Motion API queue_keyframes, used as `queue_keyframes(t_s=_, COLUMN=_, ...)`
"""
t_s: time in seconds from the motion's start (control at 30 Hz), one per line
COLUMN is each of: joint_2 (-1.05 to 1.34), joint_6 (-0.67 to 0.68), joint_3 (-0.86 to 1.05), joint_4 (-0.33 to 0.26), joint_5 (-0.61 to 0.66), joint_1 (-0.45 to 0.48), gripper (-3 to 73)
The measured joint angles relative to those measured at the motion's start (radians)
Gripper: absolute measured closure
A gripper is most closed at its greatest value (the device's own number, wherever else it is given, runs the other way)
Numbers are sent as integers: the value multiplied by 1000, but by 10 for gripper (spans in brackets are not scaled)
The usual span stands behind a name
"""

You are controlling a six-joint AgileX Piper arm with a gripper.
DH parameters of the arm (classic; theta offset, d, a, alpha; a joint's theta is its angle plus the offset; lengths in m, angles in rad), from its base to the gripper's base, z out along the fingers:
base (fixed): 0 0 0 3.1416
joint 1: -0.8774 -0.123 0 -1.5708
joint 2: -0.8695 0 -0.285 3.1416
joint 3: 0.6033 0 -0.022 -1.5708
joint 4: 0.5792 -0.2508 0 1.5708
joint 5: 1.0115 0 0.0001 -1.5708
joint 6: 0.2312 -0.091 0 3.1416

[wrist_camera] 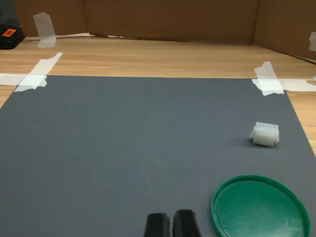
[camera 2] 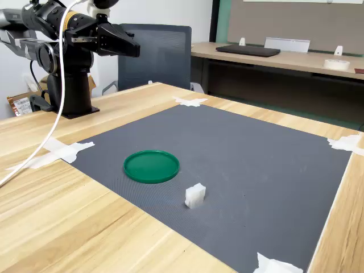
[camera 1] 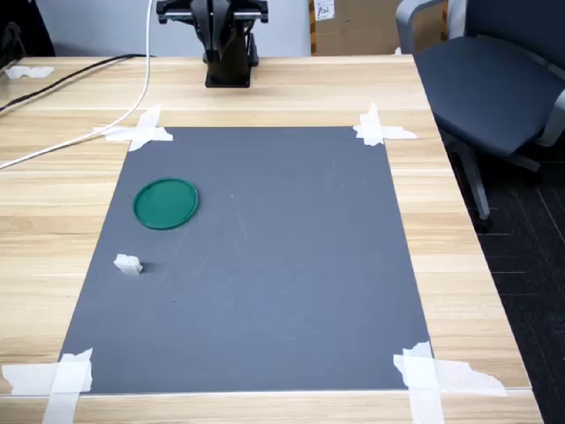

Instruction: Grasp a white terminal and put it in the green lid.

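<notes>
Looking across views: we take the green lid point(camera 1: 166, 204) as our landmark; it lies flat on the grey mat point(camera 1: 282, 265)
White terminal point(camera 1: 128, 263): on the mat, near the lid but apart from it; nothing grips it
Gripper point(wrist_camera: 171, 224): in the wrist view we see two dark fingertips pressed almost together, empty, just beside the lid's rim
Second exterior view only: we see the arm point(camera 2: 74, 34) raised well above the table point(camera 2: 51, 216), well back from the lid
First exterior view only: an office chair point(camera 1: 494, 79) stands far from the lid
</notes>
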Motion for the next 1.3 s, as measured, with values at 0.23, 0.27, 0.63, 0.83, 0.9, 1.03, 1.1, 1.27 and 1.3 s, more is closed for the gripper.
queue_keyframes(t_s=0.23, joint_2=0, joint_6=0, joint_3=0, joint_4=0, joint_5=36, joint_1=0, gripper=723)
queue_keyframes(t_s=0.27, joint_2=0, joint_6=0, joint_3=0, joint_4=0, joint_5=37, joint_1=0, gripper=723)
queue_keyframes(t_s=0.63, joint_2=0, joint_6=0, joint_3=0, joint_4=0, joint_5=37, joint_1=0, gripper=723)
queue_keyframes(t_s=0.83, joint_2=-92, joint_6=2, joint_3=-13, joint_4=4, joint_5=28, joint_1=0, gripper=723)
queue_keyframes(t_s=0.9, joint_2=-140, joint_6=2, joint_3=-43, joint_4=4, joint_5=29, joint_1=0, gripper=723)
queue_keyframes(t_s=1.03, joint_2=-242, joint_6=2, joint_3=-111, joint_4=4, joint_5=22, joint_1=0, gripper=723)
queue_keyframes(t_s=1.1, joint_2=-293, joint_6=3, joint_3=-138, joint_4=4, joint_5=21, joint_1=0, gripper=723)
queue_keyframes(t_s=1.27, joint_2=-431, joint_6=51, joint_3=-204, joint_4=4, joint_5=25, joint_1=0, gripper=723)
queue_keyframes(t_s=1.3, joint_2=-461, joint_6=75, joint_3=-223, joint_4=6, joint_5=30, joint_1=0, gripper=723)
